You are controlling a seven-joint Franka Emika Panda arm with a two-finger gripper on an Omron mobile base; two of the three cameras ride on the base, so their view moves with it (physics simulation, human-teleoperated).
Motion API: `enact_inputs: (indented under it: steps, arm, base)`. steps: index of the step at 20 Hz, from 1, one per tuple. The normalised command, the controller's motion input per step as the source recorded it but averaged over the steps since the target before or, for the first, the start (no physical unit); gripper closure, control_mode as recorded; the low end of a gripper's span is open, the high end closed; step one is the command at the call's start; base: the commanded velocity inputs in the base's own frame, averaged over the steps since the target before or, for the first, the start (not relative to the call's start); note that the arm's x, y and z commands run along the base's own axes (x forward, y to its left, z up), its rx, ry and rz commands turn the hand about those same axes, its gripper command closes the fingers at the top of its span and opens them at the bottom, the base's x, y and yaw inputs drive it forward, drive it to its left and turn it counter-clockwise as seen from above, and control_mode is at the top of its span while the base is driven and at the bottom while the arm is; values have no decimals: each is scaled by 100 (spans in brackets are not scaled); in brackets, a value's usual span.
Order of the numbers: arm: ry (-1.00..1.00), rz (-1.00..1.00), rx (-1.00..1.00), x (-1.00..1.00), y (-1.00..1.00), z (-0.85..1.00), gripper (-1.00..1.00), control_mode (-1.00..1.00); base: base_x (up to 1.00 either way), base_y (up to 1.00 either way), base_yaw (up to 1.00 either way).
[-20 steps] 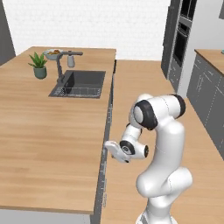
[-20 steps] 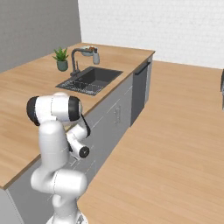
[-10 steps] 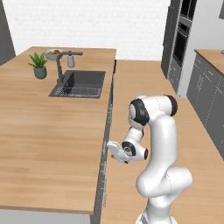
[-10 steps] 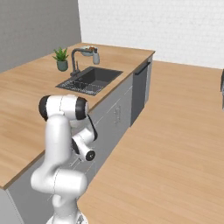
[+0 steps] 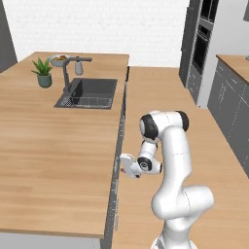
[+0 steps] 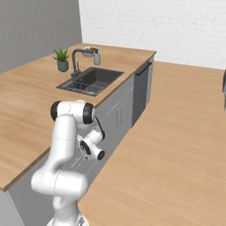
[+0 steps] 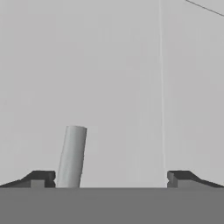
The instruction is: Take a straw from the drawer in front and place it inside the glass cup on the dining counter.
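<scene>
- Looking from the left base view, the white arm bends down beside the dining counter (image 5: 53,160), and the gripper (image 5: 124,164) is pressed close to the grey front under the counter edge. On the counter top there are a sink (image 5: 90,92), a faucet (image 5: 68,73) and a small potted plant (image 5: 43,73), all well apart from the hand.
- Seen from the right base view, the gripper (image 6: 83,151) is low against the grey cabinet front (image 6: 117,119), below the wood top. I cannot tell here which panel is the drawer front. A dark dishwasher panel (image 6: 140,90) stands further along the same side.
- From the hand view, the two dark fingertips (image 7: 39,178) stand wide apart, with a grey bar handle showing between them. The handle (image 7: 72,155), a little tilted, rises just beside the left tip, in front of a flat light grey panel (image 7: 131,87).
</scene>
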Motion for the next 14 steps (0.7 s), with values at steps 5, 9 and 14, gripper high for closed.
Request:
enact_inputs:
  steps: [5, 9, 14]
  arm:
    - [-2, 12, 2, 3, 26, -10, -100, -100]
    - [-9, 9, 0, -4, 31, 0, -100, -100]
    - [-12, 4, 0, -34, 34, 0, -100, -100]
  base:
    - [0, 0, 0]
    - [0, 0, 0]
    - [0, 0, 0]
